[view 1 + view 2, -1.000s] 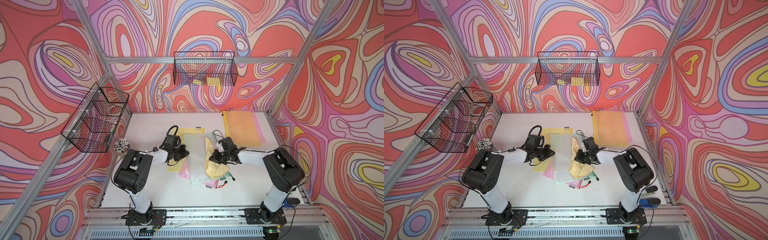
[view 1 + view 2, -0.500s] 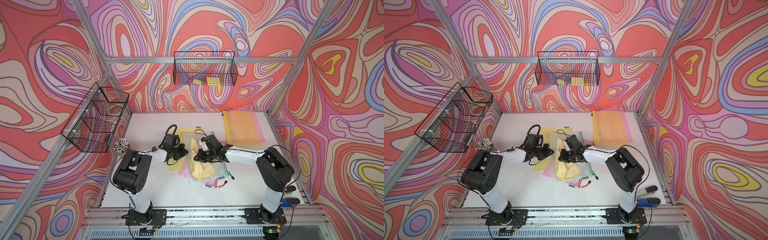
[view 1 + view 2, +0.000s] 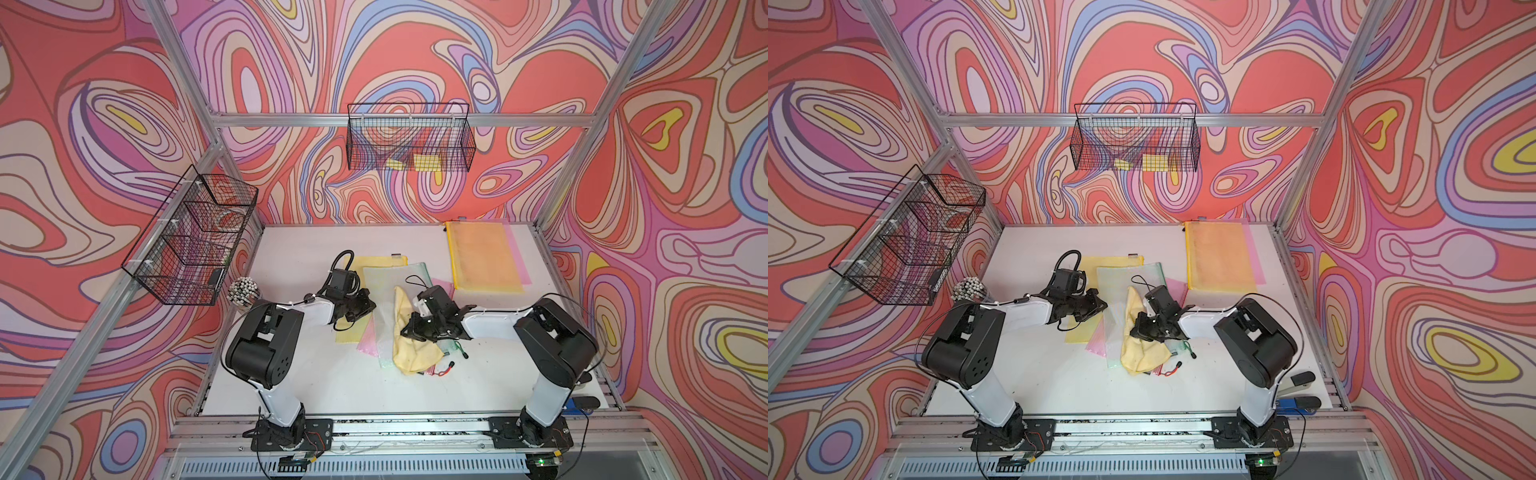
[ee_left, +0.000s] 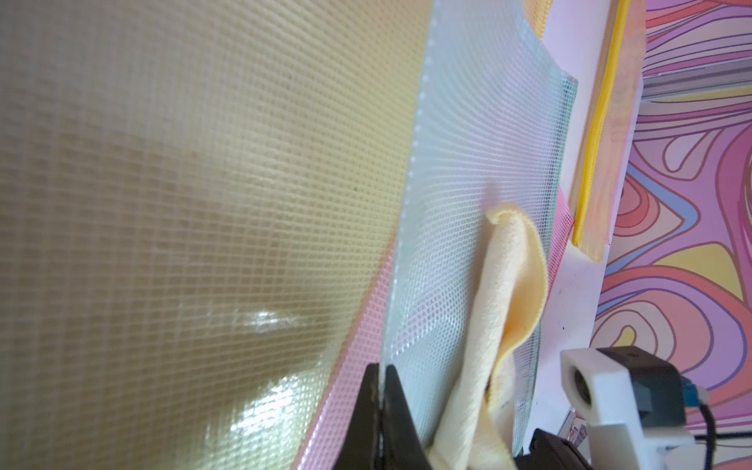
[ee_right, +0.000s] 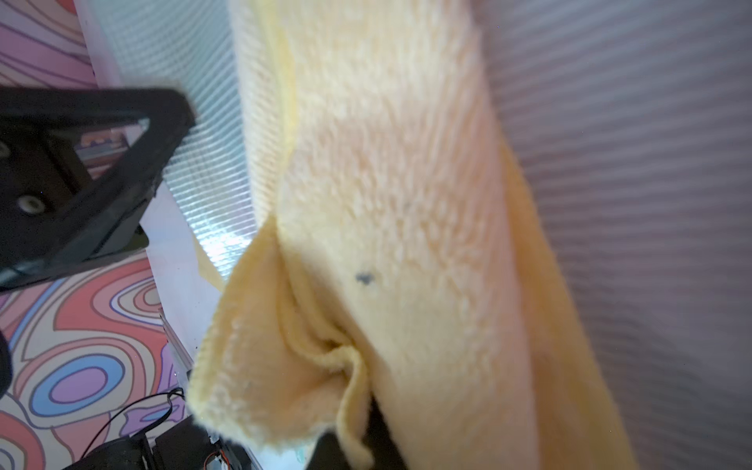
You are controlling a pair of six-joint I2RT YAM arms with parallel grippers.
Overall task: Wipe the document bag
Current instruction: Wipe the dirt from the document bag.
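Yellow microfibre cloth (image 3: 417,355) clamped in my right gripper (image 3: 409,330); it's dragged back toward the right arm since half a second ago. Left gripper (image 4: 380,411) stays pinched on the edge of the green mesh document bag (image 3: 390,276), lying between both arms over pink bag (image 3: 368,343) and yellow bag (image 3: 376,262).

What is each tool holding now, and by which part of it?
The left tool pinches the edge of the green mesh document bag; the right tool pinches a bunched fold of the yellow cloth.
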